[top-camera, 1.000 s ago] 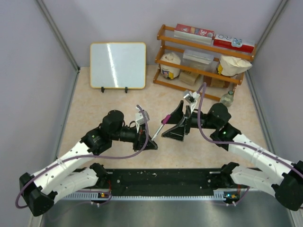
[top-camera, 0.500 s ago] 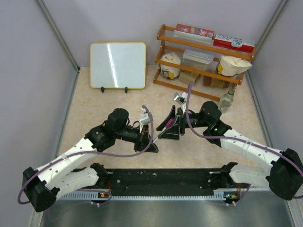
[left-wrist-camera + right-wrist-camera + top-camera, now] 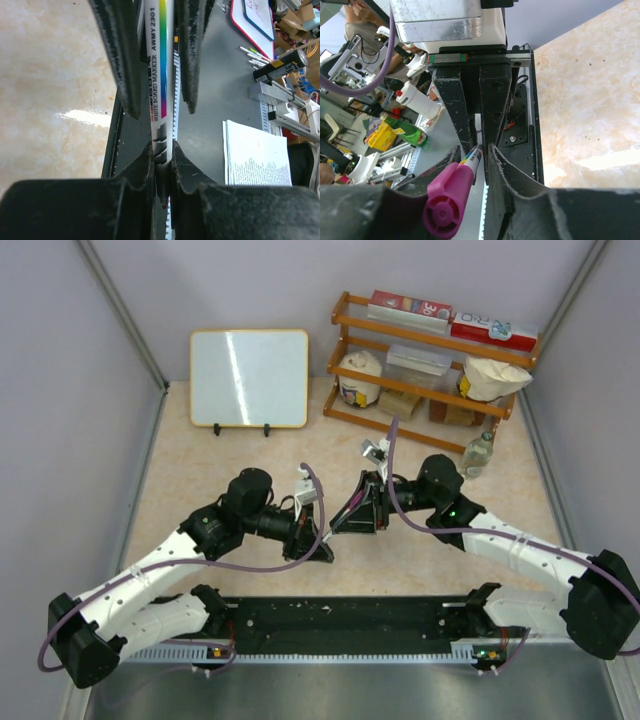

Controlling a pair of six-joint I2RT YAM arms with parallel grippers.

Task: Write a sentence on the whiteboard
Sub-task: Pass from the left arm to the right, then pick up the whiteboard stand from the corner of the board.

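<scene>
1. Right gripper (image 3: 352,515) has slid toward 9 o'clock since a second ago, closing the gap to the left gripper (image 3: 318,543). The two now sit nose to nose at mid-table, and the left one has barely shifted in the last half second
2. Left gripper is clamped tight on the marker (image 3: 161,75). In the left wrist view its own fingers (image 3: 142,167) pinch the lower barrel from both sides
3. Read the barrel: "WHITE BOARD MARKER" in black capitals, "AWMY 2301" further up, and a rainbow stripe running alongside
4. Right gripper's jaws are narrow and straddle the same marker. Its fingers (image 3: 122,55) flank the barrel at 12 o'clock in the left wrist view, still closing, with a small gap on each side
5. From the right wrist, the magenta cap (image 3: 447,207) sits at 6 o'clock between that gripper's fingers, end-on to the camera. The barrel runs away to the left gripper's fingers at 12 o'clock
6. Whiteboard (image 3: 249,378) stands upright on two black feet at 11 o'clock from the grippers, well apart from them, at the far side of the table (image 3: 200,480). Its face is white with a streak of glare
7. Wooden shelf (image 3: 400,431) stands at 1 o'clock with two red-and-white boxes (image 3: 409,308) on its top tier, their print too small to read
</scene>
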